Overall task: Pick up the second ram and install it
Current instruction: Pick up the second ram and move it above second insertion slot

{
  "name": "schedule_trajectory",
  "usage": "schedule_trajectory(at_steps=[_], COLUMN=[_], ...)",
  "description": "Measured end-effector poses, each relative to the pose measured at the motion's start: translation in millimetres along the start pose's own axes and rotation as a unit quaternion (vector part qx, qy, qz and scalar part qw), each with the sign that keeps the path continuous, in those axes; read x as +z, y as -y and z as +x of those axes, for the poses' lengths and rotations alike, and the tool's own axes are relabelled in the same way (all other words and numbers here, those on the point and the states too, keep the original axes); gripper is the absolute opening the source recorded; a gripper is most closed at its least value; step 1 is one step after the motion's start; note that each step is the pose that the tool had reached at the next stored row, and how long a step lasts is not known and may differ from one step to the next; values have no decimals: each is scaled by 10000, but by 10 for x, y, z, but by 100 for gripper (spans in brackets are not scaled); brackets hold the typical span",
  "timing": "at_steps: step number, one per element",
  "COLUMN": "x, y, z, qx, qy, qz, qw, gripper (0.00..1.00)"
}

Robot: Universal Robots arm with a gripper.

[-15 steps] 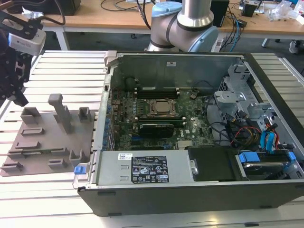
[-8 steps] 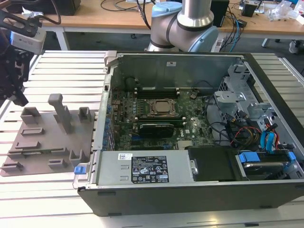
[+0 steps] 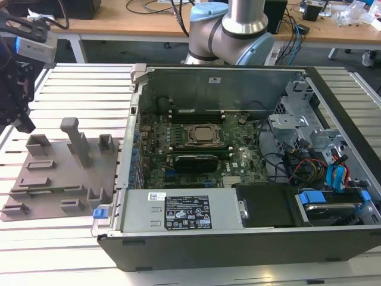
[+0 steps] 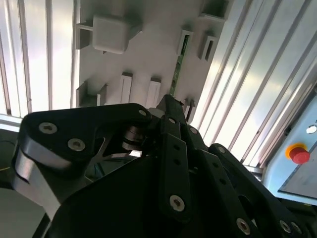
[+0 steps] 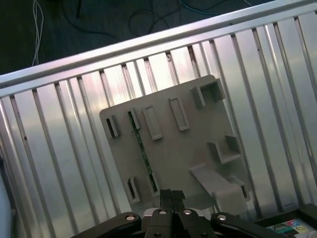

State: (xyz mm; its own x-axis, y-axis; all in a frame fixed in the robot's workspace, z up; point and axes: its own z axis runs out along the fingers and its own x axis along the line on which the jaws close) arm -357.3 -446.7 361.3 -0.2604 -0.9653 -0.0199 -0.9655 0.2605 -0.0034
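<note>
The thin green ram stick (image 5: pixel 142 148) stands edgewise in the grey slotted tray (image 5: pixel 190 148), exposed for gripping. In the exterior view, the black tool (image 3: pixel 24 122), pressed together and empty, hovers at the tray's 10 o'clock.

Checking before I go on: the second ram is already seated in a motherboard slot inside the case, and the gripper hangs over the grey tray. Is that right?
Not quite. The second ram is not in the case: the first wrist view shows it standing on edge in the grey tray. The rest holds: the gripper does hang over that tray.
</note>
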Motion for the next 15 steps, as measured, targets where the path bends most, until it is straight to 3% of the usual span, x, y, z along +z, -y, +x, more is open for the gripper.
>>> schedule_trajectory(at_steps=[4, 7, 9, 10, 12, 15], x=[0, -1, 0, 0, 0, 0], y=[0, 0, -1, 1, 0, 0], z=[0, 0, 0, 0, 0, 0], qx=[-283, -499, -746, -826, -879, -915], qy=[0, -41, -44, -66, -103, -103], qz=[-6, -4, -24, -23, -23, -26], qw=[9996, 9987, 9972, 9966, 9961, 9957], gripper=[10, 10, 10, 10, 10, 10])
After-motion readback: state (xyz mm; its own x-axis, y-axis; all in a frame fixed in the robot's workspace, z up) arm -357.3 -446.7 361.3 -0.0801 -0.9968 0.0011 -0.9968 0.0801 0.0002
